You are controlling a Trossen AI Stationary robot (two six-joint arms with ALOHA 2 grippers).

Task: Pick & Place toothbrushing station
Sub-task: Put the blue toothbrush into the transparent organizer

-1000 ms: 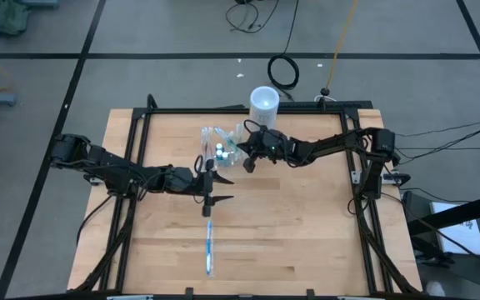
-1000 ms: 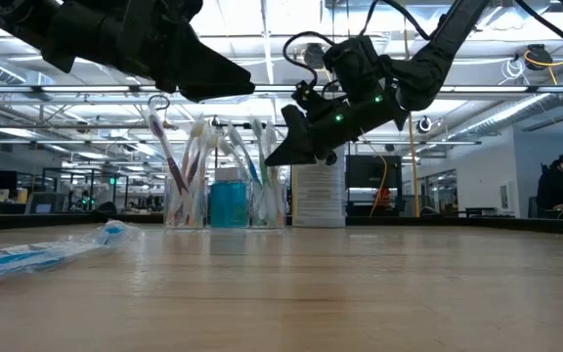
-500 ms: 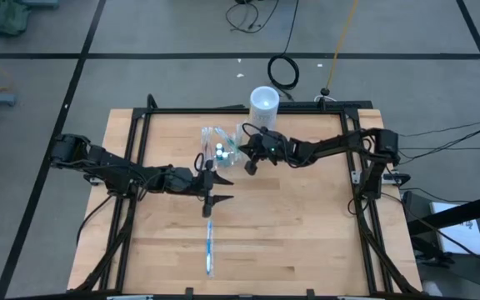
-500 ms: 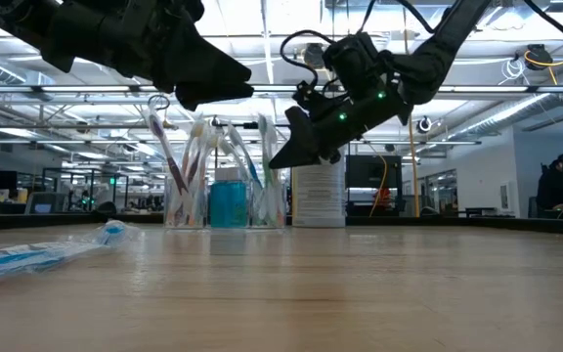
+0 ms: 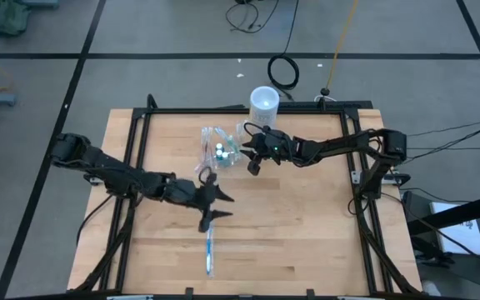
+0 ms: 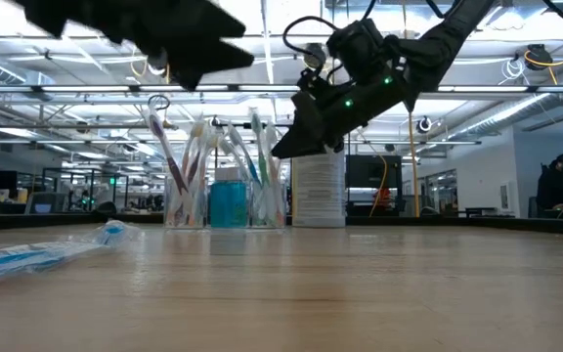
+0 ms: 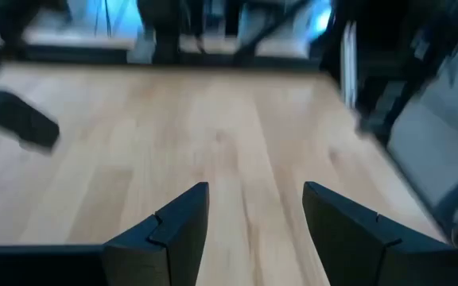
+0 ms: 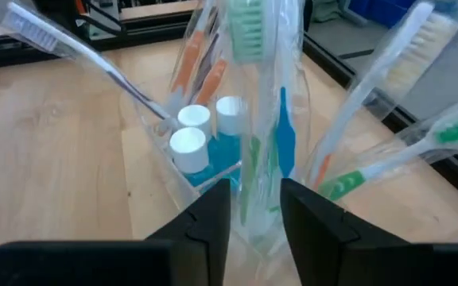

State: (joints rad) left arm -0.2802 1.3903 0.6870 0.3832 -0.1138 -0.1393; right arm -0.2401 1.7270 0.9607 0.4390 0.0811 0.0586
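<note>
The toothbrushing station [image 5: 219,146] is a clear plastic holder at the table's far middle. It holds upright toothbrushes and small blue bottles with white caps [image 8: 191,147], and it also shows in the low view [image 6: 225,191]. My right gripper [image 5: 252,161] hangs at the station's right side above the table. Its fingers stand narrowly open on either side of a clear-wrapped, green-headed toothbrush [image 8: 251,119]. My left gripper [image 5: 211,207] is open and empty above the table's middle, over bare wood [image 7: 253,191]. A wrapped toothbrush [image 5: 209,250] lies flat on the table nearer the front edge. My right gripper's fingers [image 8: 205,218] stand level at the station's right side, one on each side of the clear wrap of the green-headed toothbrush [image 8: 254,171]. I cannot tell whether they touch it.
A white cylindrical cup [image 5: 263,102] [image 6: 318,196] stands at the table's far edge, right of the station and behind my right gripper. A black frame rail [image 5: 223,111] runs around the table. Bare wood lies to the right and front right.
My left gripper has gone toward the table's near edge, closer to the wrapped toothbrush lying there, and has turned a little. My right gripper has stayed at the station and risen slightly.
</note>
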